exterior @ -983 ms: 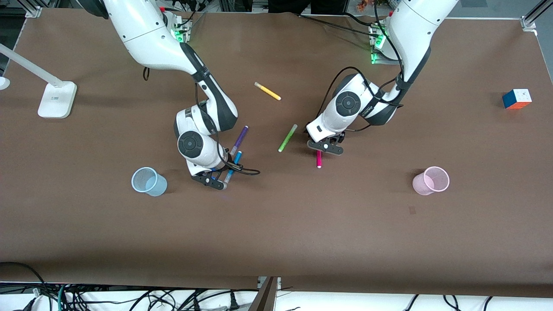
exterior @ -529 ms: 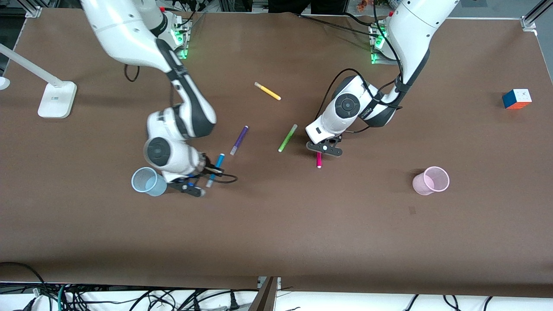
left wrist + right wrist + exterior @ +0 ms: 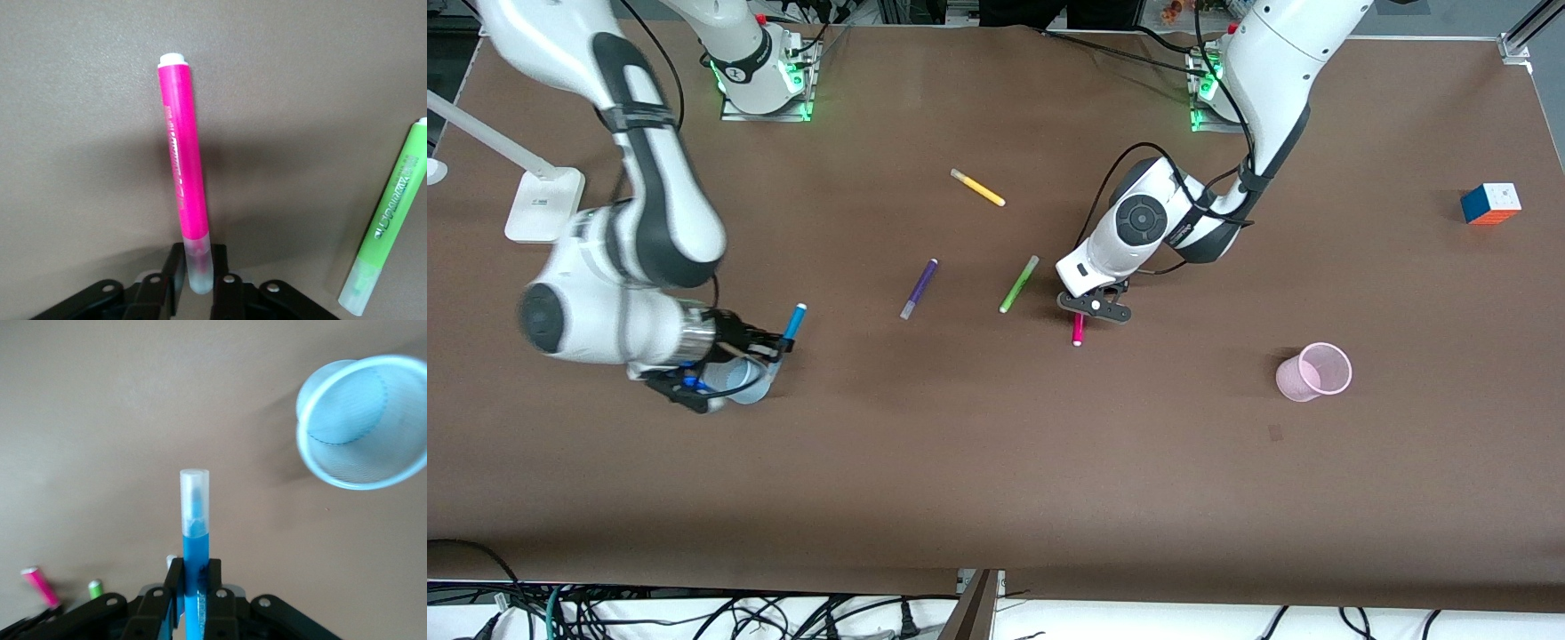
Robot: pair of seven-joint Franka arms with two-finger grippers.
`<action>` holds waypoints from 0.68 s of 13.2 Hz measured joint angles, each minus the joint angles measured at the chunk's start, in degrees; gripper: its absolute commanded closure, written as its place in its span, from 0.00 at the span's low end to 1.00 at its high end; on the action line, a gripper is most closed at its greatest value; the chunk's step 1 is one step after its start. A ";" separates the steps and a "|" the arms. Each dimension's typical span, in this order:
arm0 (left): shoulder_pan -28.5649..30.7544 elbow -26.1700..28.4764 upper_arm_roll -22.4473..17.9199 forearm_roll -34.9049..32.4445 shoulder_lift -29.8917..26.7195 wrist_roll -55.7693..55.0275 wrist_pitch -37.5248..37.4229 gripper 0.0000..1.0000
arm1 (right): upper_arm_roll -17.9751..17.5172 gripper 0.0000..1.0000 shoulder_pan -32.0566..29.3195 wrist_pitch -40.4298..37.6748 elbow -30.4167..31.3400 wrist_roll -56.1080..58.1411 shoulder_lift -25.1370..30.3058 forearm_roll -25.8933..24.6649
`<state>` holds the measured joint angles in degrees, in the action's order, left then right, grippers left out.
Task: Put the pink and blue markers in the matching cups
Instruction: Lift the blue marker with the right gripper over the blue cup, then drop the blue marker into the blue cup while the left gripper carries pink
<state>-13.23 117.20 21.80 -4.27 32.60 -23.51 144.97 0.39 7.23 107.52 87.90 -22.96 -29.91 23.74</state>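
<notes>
My right gripper [image 3: 767, 343] is shut on the blue marker [image 3: 792, 321] and holds it in the air over the light blue cup [image 3: 749, 388], which it partly hides. In the right wrist view the blue marker [image 3: 195, 520] stands up between the gripper [image 3: 195, 585] jaws, cap outward, and the blue cup [image 3: 363, 423] lies off to one side with its mouth open to view. My left gripper [image 3: 1094, 307] is low at the table, shut on the pale cap of the pink marker [image 3: 1077, 331]. The left wrist view shows the pink marker [image 3: 181, 160] lying on the table, cap between the gripper [image 3: 200, 275] jaws. The pink cup [image 3: 1314, 372] stands toward the left arm's end.
A green marker [image 3: 1019, 284] lies close beside the left gripper and shows in the left wrist view [image 3: 390, 220]. A purple marker [image 3: 919, 289] and a yellow marker [image 3: 977, 188] lie mid-table. A colour cube [image 3: 1490, 203] and a white lamp base [image 3: 544, 206] sit near the table's ends.
My right arm carried the blue marker off the table from beside the purple marker to over the blue cup. The left gripper stayed at the pink marker, which shifted slightly.
</notes>
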 measured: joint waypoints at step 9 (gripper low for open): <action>0.15 -9.52 -0.02 -2.85 -0.86 0.08 -23.20 0.97 | 0.06 1.00 -13.69 -7.26 -1.06 14.26 -8.16 21.90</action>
<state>-13.08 107.68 21.78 -7.11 31.74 -23.42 121.77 0.45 -6.47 100.26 86.84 -8.70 -38.07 45.64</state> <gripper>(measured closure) 0.824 0.833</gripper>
